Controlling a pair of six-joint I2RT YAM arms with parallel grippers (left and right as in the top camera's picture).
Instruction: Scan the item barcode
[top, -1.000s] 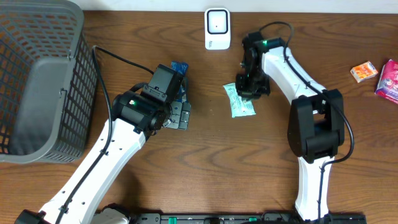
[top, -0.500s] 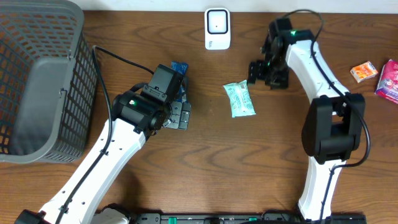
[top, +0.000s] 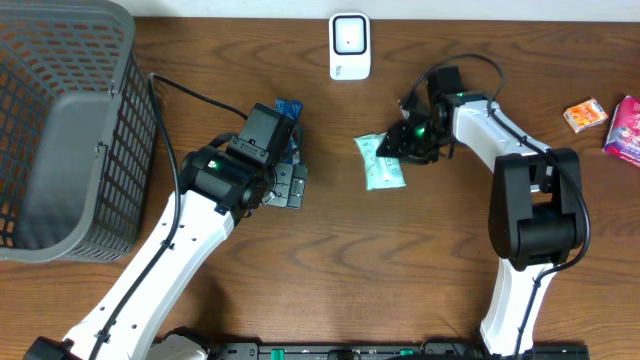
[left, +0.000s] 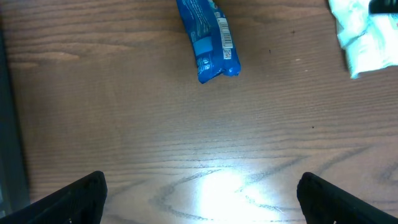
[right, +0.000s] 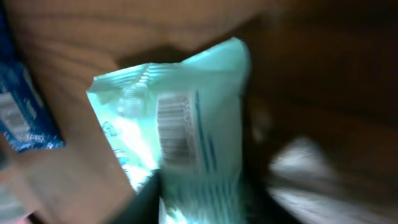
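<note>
On the wooden worktop (top: 330, 260), the right gripper (top: 399, 147) had returned to the green packet (top: 378, 170) near the scanner (top: 349, 45), its jaws now apparently pinching the packet's edge for lifting, while the jaws of the left gripper (left: 202, 202) stayed spread.

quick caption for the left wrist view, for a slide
Open left gripper above the wooden table, blue plastic packet lying barcode-up ahead.

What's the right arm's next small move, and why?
Probably lift the green packet slightly. The right gripper appears closed on its edge, the packet lies on the table, and the white scanner sits apart, farther back.
</note>
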